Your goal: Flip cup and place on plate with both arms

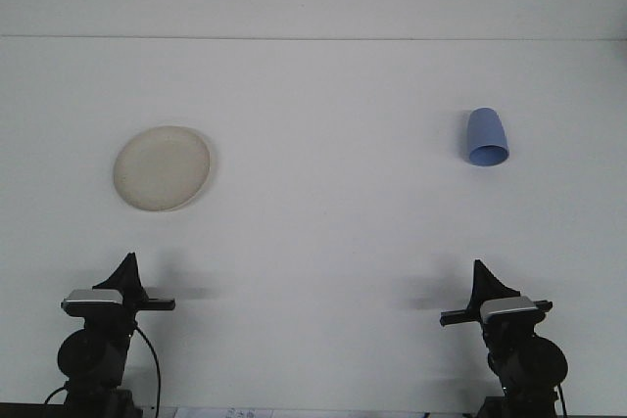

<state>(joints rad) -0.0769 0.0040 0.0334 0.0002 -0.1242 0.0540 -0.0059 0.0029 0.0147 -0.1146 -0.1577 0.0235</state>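
White table, a plate and a cup

The table [323, 242] is plain white and fills nearly the whole front view, with a thin line running across its far side near the top. On the left half lies a round cream plate [162, 167], flat on the surface with its pale rim showing all around. On the right half, well apart from the plate, lies a blue cup [486, 137], on its side on the tabletop, its wider end nearer the camera and its narrower closed end farther back. The two sit at roughly the same depth on the table, with bare white surface between them
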